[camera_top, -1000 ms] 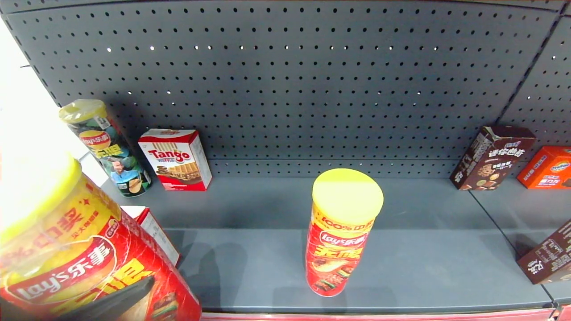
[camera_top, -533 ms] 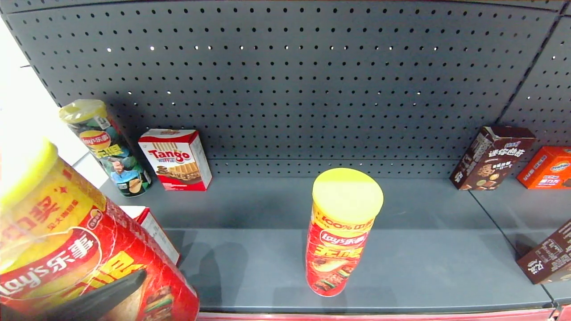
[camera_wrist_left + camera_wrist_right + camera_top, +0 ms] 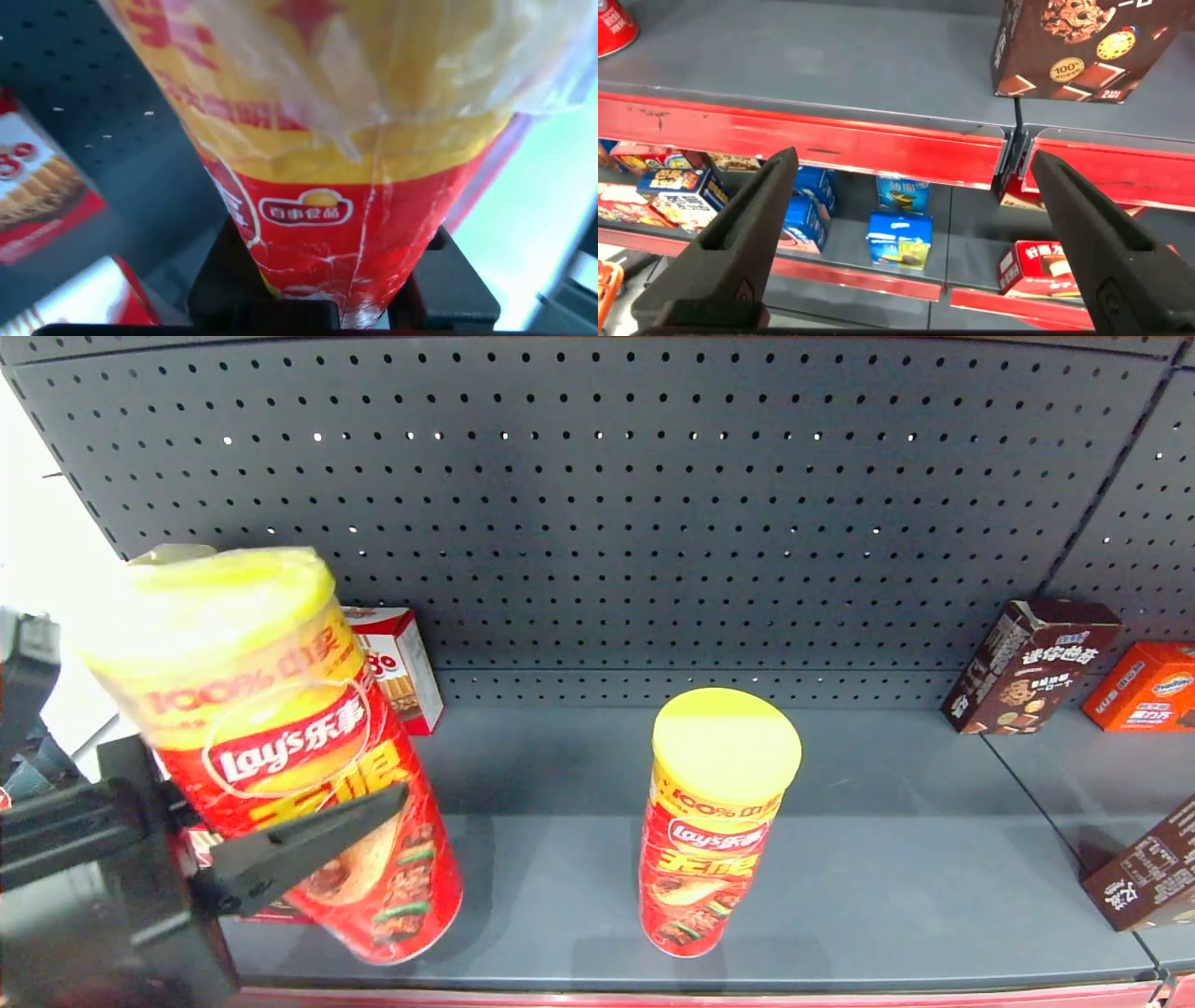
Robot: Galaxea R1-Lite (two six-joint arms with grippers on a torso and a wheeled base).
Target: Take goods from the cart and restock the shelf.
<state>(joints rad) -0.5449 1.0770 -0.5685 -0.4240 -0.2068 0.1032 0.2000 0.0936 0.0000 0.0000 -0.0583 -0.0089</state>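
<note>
While clamped on a red, yellow-lidded can (image 3: 280,747), the left gripper (image 3: 313,807) holds it tilted above the shelf's (image 3: 887,859) front left; whether its base touches the deck cannot be told. A wafer box (image 3: 401,663) peeks out behind it. A second can (image 3: 719,821) stands upright mid-shelf, well apart. A brown box (image 3: 1027,667) leans at the back right. The right gripper (image 3: 915,243) hangs wide open before the lower shelves (image 3: 878,140).

Left arm low at the robot's left in the head view, left gripper (image 3: 322,803) clamped around the lower half of a tilted chip can (image 3: 271,709), one black finger (image 3: 308,835) lying across its front, right gripper (image 3: 920,247) with both fingers spread wide apart
</note>
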